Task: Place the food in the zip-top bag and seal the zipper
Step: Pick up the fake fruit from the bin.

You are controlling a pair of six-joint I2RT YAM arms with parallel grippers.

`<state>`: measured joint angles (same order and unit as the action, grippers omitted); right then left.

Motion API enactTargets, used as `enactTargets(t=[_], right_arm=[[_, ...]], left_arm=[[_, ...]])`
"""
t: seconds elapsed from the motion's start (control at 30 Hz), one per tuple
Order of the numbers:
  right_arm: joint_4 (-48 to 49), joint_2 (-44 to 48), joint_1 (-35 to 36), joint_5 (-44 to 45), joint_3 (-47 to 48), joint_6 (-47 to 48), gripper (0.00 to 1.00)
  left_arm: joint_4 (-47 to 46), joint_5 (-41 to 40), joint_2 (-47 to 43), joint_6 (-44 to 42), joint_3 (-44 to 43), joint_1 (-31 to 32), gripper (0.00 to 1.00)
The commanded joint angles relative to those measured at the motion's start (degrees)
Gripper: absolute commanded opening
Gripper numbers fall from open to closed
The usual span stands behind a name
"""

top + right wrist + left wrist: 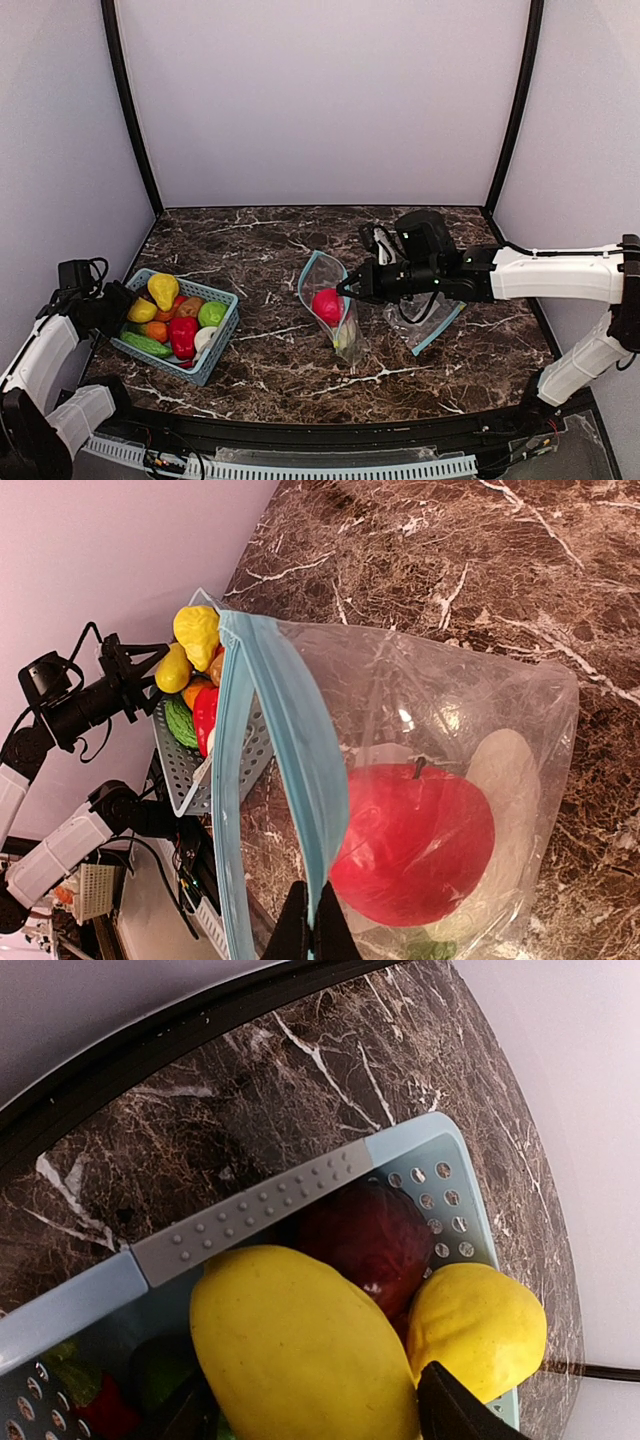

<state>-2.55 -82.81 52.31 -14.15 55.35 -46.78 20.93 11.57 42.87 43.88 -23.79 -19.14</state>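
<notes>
The teal basket [224,342] at the left holds the food: two yellow fruits, a red pepper [183,335], green, orange and white pieces. My left gripper [116,306] reaches into its left end, open, its fingers on either side of the smaller yellow fruit, which lies in the basket. The bigger yellow fruit and a dark red one [372,1232] lie beside it. My right gripper [318,925] is shut on the blue zipper rim [290,730] of the zip-top bag [340,325], holding it open. A red apple [415,845] and a white piece [505,780] are inside.
A second clear bag [432,325] with a teal edge lies flat under my right arm. White walls close in the dark marble table [270,240] on three sides. The basket's rim [250,1210] crosses the left wrist view close to the table's curved edge.
</notes>
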Motion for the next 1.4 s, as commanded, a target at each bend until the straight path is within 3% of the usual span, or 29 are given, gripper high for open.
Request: enactTargets(t=[0.0, 0.53, 0.93, 1.17, 1.37], right_arm=[[1.98, 0.89, -0.38, -0.11, 0.01, 0.29, 0.0], [1.98, 1.72, -0.46, -0.07, -0.67, 0.03, 0.0], [2.04, 1.85, -0.46, -0.16, -0.65, 0.2, 0.0], [2.02, 1.51, -0.46, -0.14, -0.38, 0.2, 0.0], [1.98, 1.2, -0.63, -0.1, -0.3, 0.29, 0.0]], left_arm=[[0.7, -0.21, -1.09, -1.12, 1.38, -0.45, 0.66], [6.69, -0.32, -7.17, -3.53, -1.02, -0.46, 0.63], [1.95, 2.26, -1.88, -3.46, 1.07, -0.5, 0.76], [-1.66, 2.66, 2.81, -3.62, 0.73, -0.63, 0.76], [-1.08, 1.57, 2.13, -3.68, 0.17, -0.68, 0.69]])
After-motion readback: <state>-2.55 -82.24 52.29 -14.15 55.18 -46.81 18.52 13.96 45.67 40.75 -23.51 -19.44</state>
